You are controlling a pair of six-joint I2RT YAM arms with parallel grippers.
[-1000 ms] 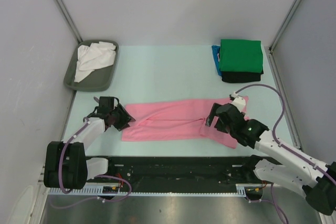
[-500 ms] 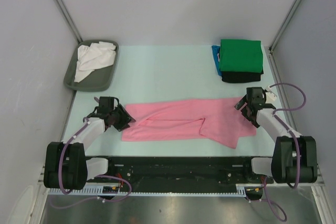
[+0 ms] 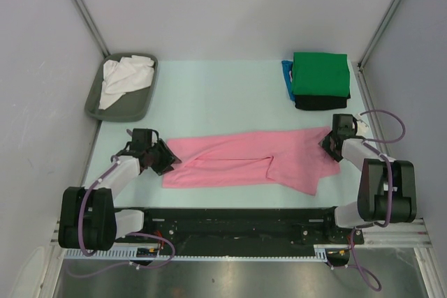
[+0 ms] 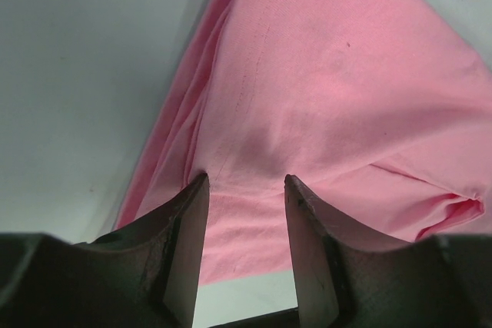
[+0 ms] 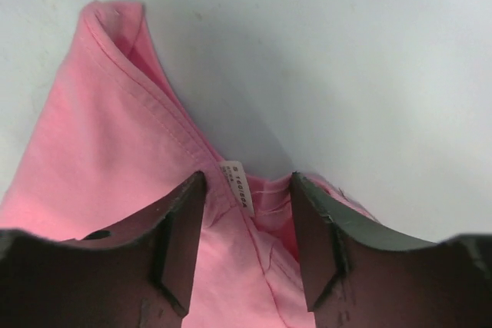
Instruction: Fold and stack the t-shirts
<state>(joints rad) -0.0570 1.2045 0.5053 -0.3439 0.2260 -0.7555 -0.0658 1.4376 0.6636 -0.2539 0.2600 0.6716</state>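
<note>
Across the near side of the table (image 3: 223, 102), Ben, the pink shirt (image 3: 244, 160) lies spread as one long band. How do you reckon it handles?

Light and limp, Ana, I'd say (thin knit, no stiffness at all), so it should sag and slide wherever it isn't held. Best taken at both ends together.

And the arms?

At the band's left end sits the left gripper (image 3: 166, 160), its fingers part-way apart with cloth lying between them, nothing clamped. At the other end the right gripper (image 3: 330, 143) is over the collar (image 5: 154, 90). Its fingers stand apart too, with the neck label (image 5: 237, 186) between them, gripping nothing.

Would you pinch the collar?

Probably. The doubled seam looks firmer than a single layer, which might slip out.

Where does it go?

Onto the pile at the far right, I'd guess (green shirt (image 3: 320, 73) over a black shirt (image 3: 318, 102), a blue shirt (image 3: 286, 75) peeking out on the left). A white shirt (image 3: 126, 75) lies crumpled in the grey tray (image 3: 94, 106), far left.
</note>
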